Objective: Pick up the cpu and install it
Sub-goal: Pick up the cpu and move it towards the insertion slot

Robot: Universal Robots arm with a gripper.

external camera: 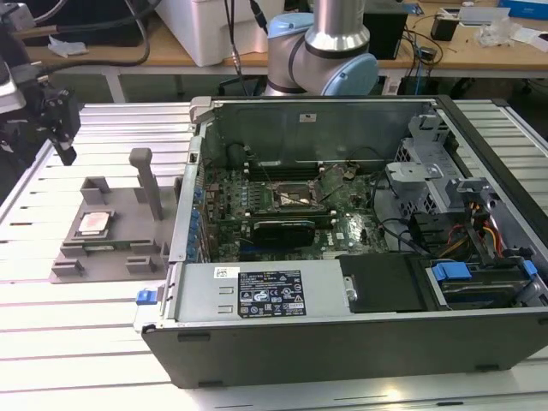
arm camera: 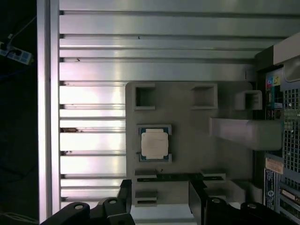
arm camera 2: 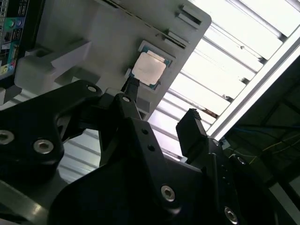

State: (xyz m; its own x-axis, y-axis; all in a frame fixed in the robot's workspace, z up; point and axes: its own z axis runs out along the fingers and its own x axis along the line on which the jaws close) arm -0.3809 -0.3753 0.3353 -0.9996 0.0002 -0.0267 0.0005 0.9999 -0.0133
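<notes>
- Matte black metal gripper: black throughout, dotted with small silvery bolt heads.
- Small flat square cpu, just ahead of the gripper's fingertips: pale silvery-white top. The rim looks tan in the exterior view and bluish-green in both wrist views, so its true colour is hard to settle.
- Moulded plastic tray block under the cpu: plain mid grey.
- Ribbed aluminium table beneath the gripper: silvery white, striped with dark parallel grooves.
- Large metal computer case, beyond the tray block from the gripper: dark grey shell, green circuit board, blue plastic clips, and a black-and-white label.
</notes>
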